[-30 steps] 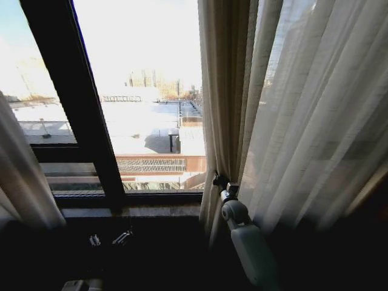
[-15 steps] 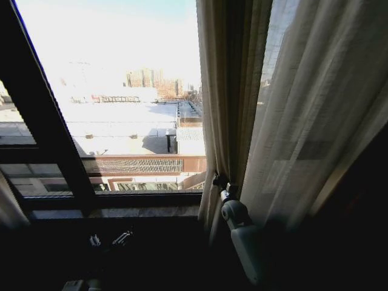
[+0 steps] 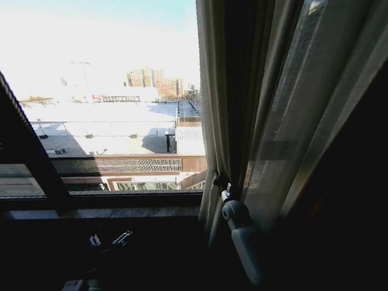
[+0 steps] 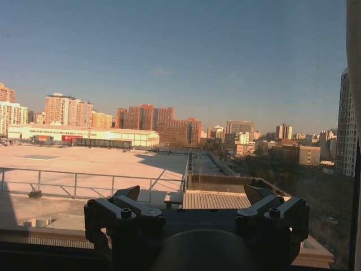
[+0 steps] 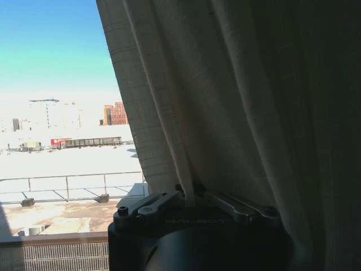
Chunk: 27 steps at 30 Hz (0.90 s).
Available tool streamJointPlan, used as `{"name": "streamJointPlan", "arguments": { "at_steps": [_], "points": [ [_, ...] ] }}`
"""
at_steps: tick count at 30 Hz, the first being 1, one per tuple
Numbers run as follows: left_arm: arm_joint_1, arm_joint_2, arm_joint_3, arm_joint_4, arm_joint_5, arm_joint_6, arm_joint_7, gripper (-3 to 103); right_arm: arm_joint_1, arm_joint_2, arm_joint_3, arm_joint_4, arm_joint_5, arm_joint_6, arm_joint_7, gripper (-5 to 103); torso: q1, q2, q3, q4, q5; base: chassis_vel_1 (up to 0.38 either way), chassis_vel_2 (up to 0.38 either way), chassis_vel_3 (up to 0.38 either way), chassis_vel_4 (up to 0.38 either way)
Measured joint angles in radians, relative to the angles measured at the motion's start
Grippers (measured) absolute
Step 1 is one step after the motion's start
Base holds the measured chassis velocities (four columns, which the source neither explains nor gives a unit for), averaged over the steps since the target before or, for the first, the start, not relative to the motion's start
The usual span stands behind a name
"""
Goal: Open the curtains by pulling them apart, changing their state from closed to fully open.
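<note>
curtain (image 5: 225,96): off-white sheer, fine woven grid, long vertical pleats
right arm (image 3: 245,245): pale grey-white
right claw (image 5: 194,203): black with silvery metal links
left claw (image 4: 194,217): black
window frame (image 3: 27,160): dark

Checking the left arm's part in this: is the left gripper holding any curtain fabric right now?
No: in the left wrist view the left gripper has its jaws spread with only window and rooftops between them.

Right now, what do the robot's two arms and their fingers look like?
The right arm is a pale grey-white rounded casing with a ball-shaped wrist joint, ending in a dark metal right gripper. The left gripper is black, with two blocky bolted knuckles and short angled fingers. No cables, but faint "GALBOT" lettering on the gripper body.
</note>
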Motion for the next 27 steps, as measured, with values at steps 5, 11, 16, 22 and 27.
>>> {"name": "streamJointPlan", "arguments": {
  "at_steps": [5, 11, 16, 22, 27],
  "points": [
    [0.002, -0.001, 0.000, 0.000, 0.000, -0.001, 0.000, 100, -0.004, -0.004, 0.000, 0.006, 0.000, 0.001, -0.002, 0, 0.000, 0.000, 0.000, 0.0000, 0.0001, -0.348, -0.355, 0.344, 0.351],
    [0.002, -0.003, 0.002, 0.000, 0.001, -0.002, 0.000, 100, -0.006, -0.006, -0.001, 0.007, 0.000, 0.001, -0.002, 0, 0.000, 0.000, 0.000, 0.0001, 0.0003, -0.345, -0.357, 0.347, 0.363],
    [-0.001, -0.002, 0.002, 0.000, 0.001, -0.002, 0.000, 100, -0.006, -0.007, -0.001, 0.001, -0.003, 0.012, 0.003, 0, 0.000, 0.000, 0.000, 0.0001, -0.0003, -0.370, -0.357, 0.352, 0.355],
    [-0.003, -0.003, 0.007, 0.003, 0.001, -0.002, 0.001, 100, -0.011, -0.007, 0.016, -0.008, -0.011, 0.020, 0.016, 0, 0.000, 0.000, 0.000, -0.0002, 0.0004, -0.228, -0.245, 0.226, 0.236],
    [-0.009, -0.004, 0.012, 0.006, 0.001, -0.001, 0.003, 100, -0.006, -0.007, 0.064, -0.033, -0.018, 0.020, 0.037, 0, 0.000, 0.000, 0.000, -0.0001, 0.0006, -0.051, -0.052, 0.044, 0.045]
  ]
}}
